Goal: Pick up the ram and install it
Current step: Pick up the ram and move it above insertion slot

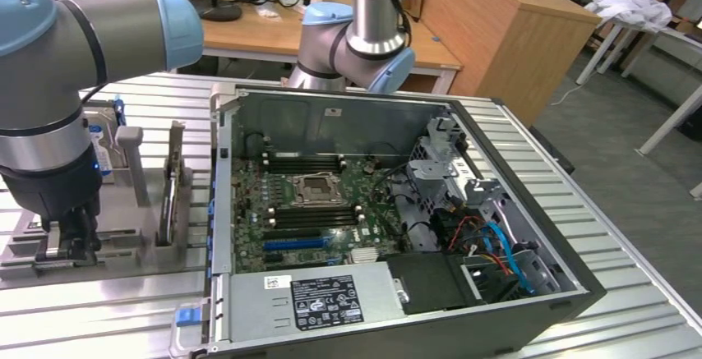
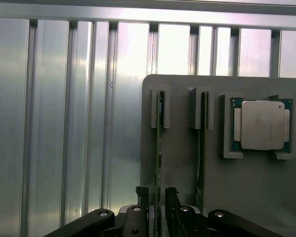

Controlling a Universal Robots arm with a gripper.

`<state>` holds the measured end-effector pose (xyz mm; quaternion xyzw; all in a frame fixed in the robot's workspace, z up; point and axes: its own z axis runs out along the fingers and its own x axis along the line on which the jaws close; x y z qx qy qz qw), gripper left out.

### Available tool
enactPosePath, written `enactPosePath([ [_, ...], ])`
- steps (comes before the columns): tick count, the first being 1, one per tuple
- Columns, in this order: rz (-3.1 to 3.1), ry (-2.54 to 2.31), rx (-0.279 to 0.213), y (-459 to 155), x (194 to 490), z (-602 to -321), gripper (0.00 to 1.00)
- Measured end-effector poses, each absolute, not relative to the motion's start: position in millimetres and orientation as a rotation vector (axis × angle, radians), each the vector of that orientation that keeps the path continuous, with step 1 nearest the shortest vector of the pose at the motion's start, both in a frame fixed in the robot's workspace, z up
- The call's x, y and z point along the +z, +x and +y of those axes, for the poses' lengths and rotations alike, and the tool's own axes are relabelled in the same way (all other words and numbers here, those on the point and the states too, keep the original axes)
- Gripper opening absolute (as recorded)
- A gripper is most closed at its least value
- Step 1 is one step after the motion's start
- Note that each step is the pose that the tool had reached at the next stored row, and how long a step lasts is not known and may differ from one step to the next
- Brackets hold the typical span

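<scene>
Two green sticks stand on edge in a grey holder. The ram is the one my gripper straddles, with a black finger clear of each face of its near end, so it is open around it. The second stick stands in the neighbouring slot. In the exterior view my gripper reaches straight down into the holder at the exterior view's left, beside the open computer case. The case's motherboard shows black memory slots around the processor socket.
A square silver processor chip lies in a pocket of the holder beyond the second stick. A thin upright board stands in the fixture between my gripper and the case. A second robot arm stands behind the case. The ribbed metal table lies beside the holder.
</scene>
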<state>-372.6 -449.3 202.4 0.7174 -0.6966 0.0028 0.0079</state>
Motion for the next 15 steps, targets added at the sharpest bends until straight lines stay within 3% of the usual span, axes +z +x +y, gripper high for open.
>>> enactPosePath([
  [15,-2.178,2.243,0.009,-372.5,201.0,-446.1,0.27],
])
